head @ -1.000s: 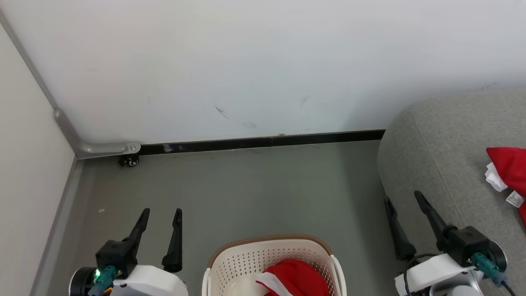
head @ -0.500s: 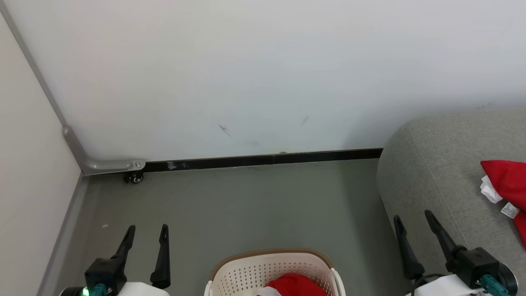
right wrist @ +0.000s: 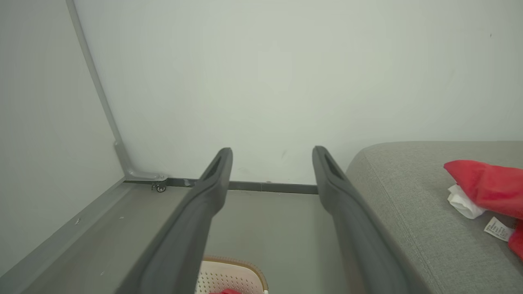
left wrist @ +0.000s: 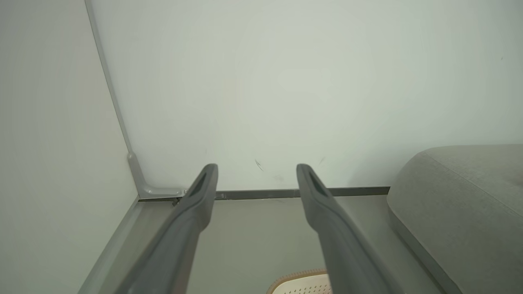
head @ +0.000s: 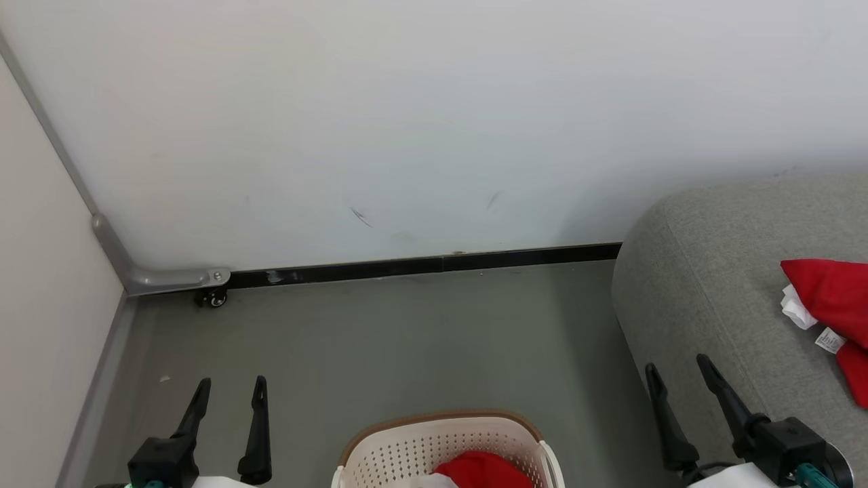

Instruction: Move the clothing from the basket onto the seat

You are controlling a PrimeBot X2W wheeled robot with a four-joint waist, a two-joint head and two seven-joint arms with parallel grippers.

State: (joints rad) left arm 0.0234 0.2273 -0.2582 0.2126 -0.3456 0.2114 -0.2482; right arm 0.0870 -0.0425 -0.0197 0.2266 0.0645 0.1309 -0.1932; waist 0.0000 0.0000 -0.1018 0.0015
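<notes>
Both end effectors were seen wide open and empty. The left end effector [head: 231,383] was held over the floor [head: 407,339] to the left of the basket [head: 407,447], and the right end effector [head: 677,364] was held to the right of the basket, at the edge of the seat [head: 712,271]. One red garment [head: 483,468] was seen lying in the basket, and a second red garment [head: 824,291] was already laid on the seat, well apart from the first.

The step in hand was judged to be the reach for the garment in the basket. It would be done best if one end effector were brought over the basket's middle, lowered inside the brown rim [head: 441,414] with the jaws kept wide, and closed on a raised fold of fabric. The cloth should be lifted clear of the rim before being carried right, so that the light basket is not dragged along.

The garment in the basket was bunched and mostly cut off by the frame, so no long axis could be told. The garment on the seat was seen to run from upper left to lower right in the head view, its white lining [head: 795,313] and sewn-in label [head: 829,337] turned toward the basket side.
</notes>
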